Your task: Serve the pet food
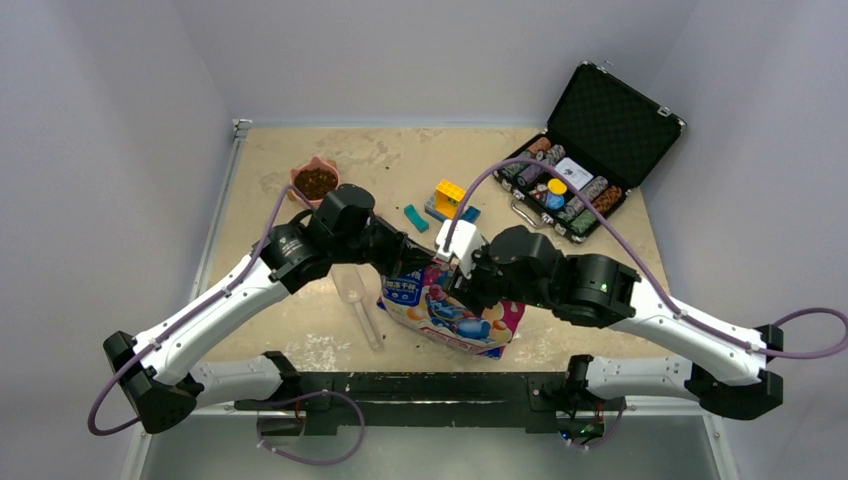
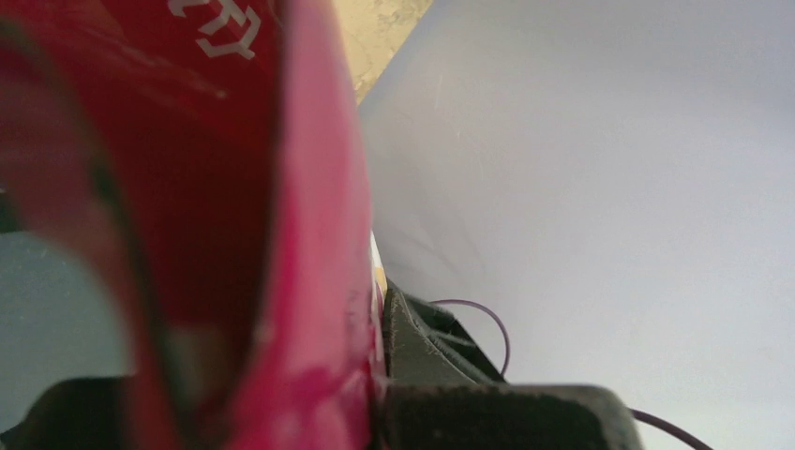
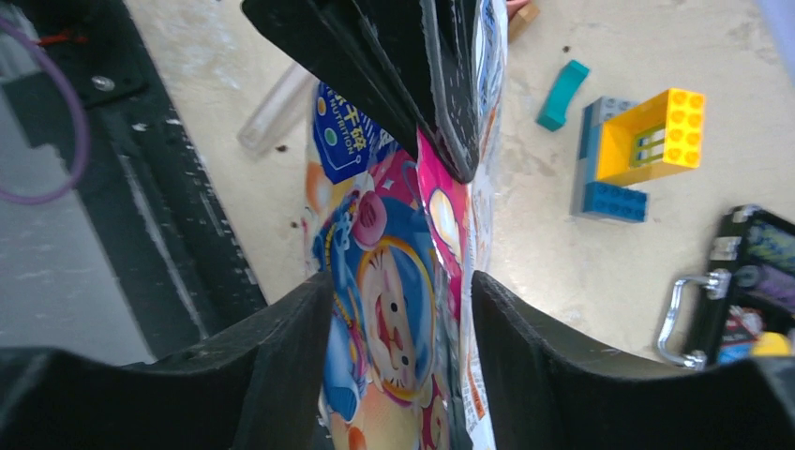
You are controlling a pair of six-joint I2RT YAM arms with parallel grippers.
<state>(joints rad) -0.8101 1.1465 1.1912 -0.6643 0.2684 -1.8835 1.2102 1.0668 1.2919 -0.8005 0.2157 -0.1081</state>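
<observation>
The glossy pink-and-blue pet food bag (image 1: 452, 316) stands tilted near the table's front middle, and also shows in the right wrist view (image 3: 394, 309). My left gripper (image 1: 428, 265) is shut on the bag's top edge; in its own view, pink bag film (image 2: 234, 234) fills the left side against one black finger (image 2: 422, 347). My right gripper (image 3: 401, 309) straddles the bag lower down, both fingers still apart and closing. Dark brown kibble (image 1: 316, 182) lies in a pink bowl (image 1: 298, 174) at the back left.
A clear plastic scoop (image 1: 358, 300) lies left of the bag. Yellow and blue toy bricks (image 1: 450, 198) and a teal piece (image 1: 415, 217) sit behind it. An open black case of poker chips (image 1: 590, 160) stands at the back right.
</observation>
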